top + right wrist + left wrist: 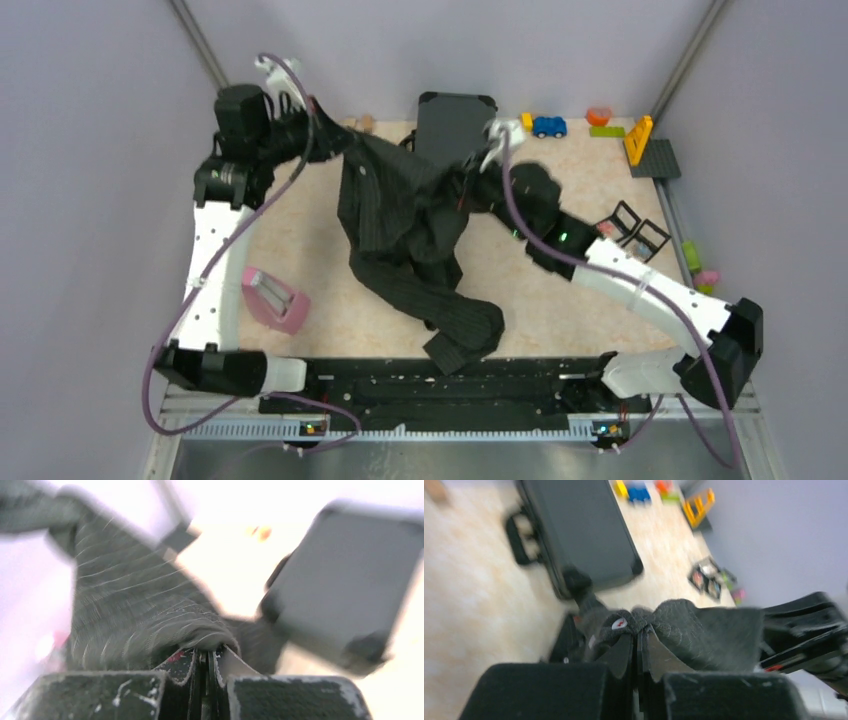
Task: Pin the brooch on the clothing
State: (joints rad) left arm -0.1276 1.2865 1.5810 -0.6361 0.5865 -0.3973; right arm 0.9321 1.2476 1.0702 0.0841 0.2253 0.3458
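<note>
Shirt [400,215] hangs over mid-table, lifted at 10 o'clock by the left gripper [640,641] and at 2 o'clock by the right gripper [205,656]. Both are clenched on folds of cloth. Suitcase [455,120] sits at 12, close behind. I'd spread the shirt slowly, keep tension even, and stay off the suitcase. Brooch not visible.
</note>
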